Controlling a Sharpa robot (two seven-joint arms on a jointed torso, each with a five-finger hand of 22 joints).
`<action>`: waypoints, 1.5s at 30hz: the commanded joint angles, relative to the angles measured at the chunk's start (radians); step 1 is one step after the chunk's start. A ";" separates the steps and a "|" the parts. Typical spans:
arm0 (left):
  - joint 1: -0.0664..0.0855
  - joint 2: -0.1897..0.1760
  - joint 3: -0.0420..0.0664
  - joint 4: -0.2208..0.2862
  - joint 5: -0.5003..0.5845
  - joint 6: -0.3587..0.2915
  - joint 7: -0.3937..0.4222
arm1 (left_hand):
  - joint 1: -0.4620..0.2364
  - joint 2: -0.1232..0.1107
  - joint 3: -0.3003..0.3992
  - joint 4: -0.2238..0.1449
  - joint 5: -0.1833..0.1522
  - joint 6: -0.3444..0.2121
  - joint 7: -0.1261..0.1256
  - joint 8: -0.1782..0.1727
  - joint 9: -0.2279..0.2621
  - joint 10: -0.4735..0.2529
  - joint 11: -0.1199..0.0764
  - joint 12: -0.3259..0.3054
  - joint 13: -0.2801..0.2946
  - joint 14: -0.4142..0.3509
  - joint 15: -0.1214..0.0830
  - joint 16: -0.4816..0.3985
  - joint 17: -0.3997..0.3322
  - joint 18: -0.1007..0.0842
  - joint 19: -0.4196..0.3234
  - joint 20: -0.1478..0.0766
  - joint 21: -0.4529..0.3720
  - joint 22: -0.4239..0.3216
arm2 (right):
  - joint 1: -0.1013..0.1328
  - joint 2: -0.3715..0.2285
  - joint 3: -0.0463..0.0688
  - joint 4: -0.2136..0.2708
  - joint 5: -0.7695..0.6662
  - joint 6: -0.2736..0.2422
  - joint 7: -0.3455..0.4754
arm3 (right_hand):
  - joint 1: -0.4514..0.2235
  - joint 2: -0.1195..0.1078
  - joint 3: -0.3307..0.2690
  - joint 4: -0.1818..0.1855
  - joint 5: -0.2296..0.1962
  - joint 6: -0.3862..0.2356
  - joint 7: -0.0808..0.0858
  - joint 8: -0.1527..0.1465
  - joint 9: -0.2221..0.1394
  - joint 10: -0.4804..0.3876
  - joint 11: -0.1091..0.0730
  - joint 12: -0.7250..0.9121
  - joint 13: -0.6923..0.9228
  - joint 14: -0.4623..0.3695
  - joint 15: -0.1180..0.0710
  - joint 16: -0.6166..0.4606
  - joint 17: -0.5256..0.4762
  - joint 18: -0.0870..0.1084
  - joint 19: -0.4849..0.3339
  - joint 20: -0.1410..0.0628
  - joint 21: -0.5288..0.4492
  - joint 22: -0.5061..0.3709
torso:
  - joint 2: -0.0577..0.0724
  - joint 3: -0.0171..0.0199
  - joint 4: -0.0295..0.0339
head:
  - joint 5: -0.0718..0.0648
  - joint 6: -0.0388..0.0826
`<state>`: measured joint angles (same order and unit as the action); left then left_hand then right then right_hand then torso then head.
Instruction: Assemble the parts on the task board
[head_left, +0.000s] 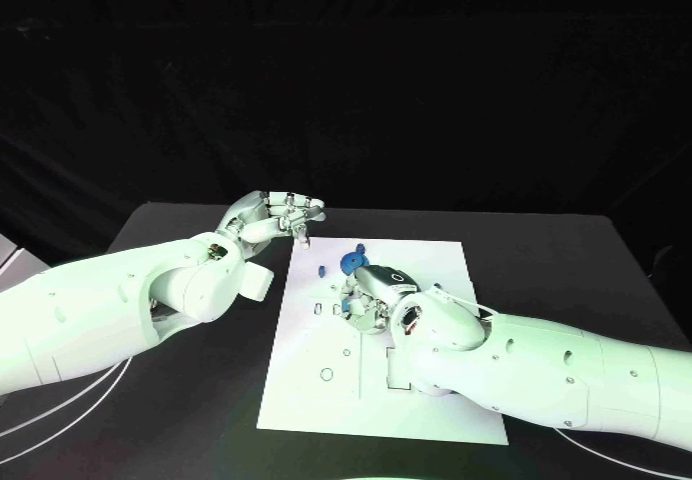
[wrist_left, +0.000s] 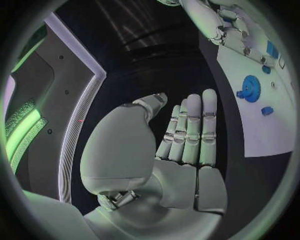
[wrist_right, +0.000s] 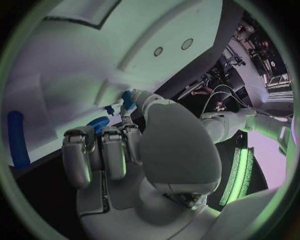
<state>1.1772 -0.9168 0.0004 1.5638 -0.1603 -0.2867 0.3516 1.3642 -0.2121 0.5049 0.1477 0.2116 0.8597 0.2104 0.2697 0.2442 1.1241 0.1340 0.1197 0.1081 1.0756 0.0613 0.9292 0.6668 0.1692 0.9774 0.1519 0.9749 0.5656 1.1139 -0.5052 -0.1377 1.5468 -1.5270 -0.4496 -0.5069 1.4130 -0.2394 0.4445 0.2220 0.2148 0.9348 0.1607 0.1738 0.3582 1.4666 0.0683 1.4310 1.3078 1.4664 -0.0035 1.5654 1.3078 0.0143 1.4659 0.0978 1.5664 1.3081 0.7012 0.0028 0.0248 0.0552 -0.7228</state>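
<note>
No labels or writing readable anywhere. Left hand (head_left: 277, 217) hovers empty, fingers straight, beside the task board (head_left: 433, 400). Right hand (head_left: 372, 293) pinches a small blue part (wrist_right: 127, 100) over the board, near the blue gear (head_left: 351, 263).

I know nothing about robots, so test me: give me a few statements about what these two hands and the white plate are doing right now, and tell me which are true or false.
1. The left hand holds a blue gear. False: it holds nothing, fingers straight, off the task board.
2. The right hand is over the task board. True.
3. A blue gear lies on the task board. True.
4. The table is white. False: it is black; the board is white.
5. The right hand pinches a small blue part. True, as far as the right wrist view shows.
</note>
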 joint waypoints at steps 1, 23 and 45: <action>0.001 0.001 0.001 0.001 -0.002 0.016 0.001 | -0.011 0.003 0.001 0.006 -0.002 -0.003 -0.005 0.006 0.001 0.001 -0.001 0.005 0.001 -0.003 -0.003 0.004 -0.001 0.016 -0.007 0.001 0.007 0.001 | -0.001 0.003 0.000 0.000 -0.012 0.006 0.017 | -0.013 -0.006 -0.002 0.003 -0.024 -0.009 0.001 -0.009 -0.002 -0.004 0.007 -0.007 0.148 0.101 0.006 0.000 0.250 -0.014 0.105 0.009 0.004 0.263 | 0.000 0.0001 0.0001 | 0.000 0.001; 0.001 0.000 0.001 -0.007 -0.006 0.020 -0.004 | -0.019 -0.005 -0.005 0.008 -0.002 -0.009 -0.004 0.004 0.002 -0.004 0.001 0.003 0.001 -0.003 -0.002 0.006 -0.003 0.015 -0.010 0.001 0.011 0.002 | -0.001 -0.019 0.000 0.015 -0.011 -0.074 0.055 | 0.031 -0.001 -0.357 0.074 -0.131 -0.225 0.031 -0.117 -0.085 -0.037 0.036 -0.044 0.113 0.102 0.032 0.001 0.252 -0.014 0.105 0.033 0.004 0.263 | 0.000 0.0010 0.0002 | 0.000 0.006; 0.021 0.026 0.001 -0.066 -0.496 0.235 -0.569 | -0.168 0.054 -0.222 0.143 0.006 0.008 -0.085 0.272 0.165 -0.049 -0.084 0.806 0.527 0.385 -0.073 0.534 0.642 -0.044 0.234 -0.058 0.309 0.376 | 0.107 -0.369 0.015 0.203 0.313 -0.173 0.387 | 0.059 0.052 -0.310 0.069 -0.066 -0.058 0.016 -0.032 -0.060 -0.062 0.023 -0.065 0.089 0.093 0.021 -0.016 0.219 -0.014 0.105 0.025 0.004 0.263 | -0.015 0.0081 -0.0173 | 0.011 0.011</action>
<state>1.1902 -0.8969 0.0001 1.5004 -0.4584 -0.1899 -0.0118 1.2047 -0.1584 0.2886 0.2905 0.2126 0.8643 0.1305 0.5313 0.4028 1.0712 0.0546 0.9164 0.6308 1.4506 -0.0091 1.4542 1.2907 0.1445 1.1999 0.0950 1.2735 0.9237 1.2171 -0.8644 -0.1226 1.7422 -1.3165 -0.5874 -0.1862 1.4722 -0.1957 0.1303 0.2910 0.1454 0.8729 0.1775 0.1392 0.2981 1.4058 0.0934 1.3688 1.3075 1.4664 0.0215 1.5558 1.3073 0.0143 1.4662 0.1257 1.5664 1.3075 0.6911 0.0064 0.0133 0.0630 -0.7139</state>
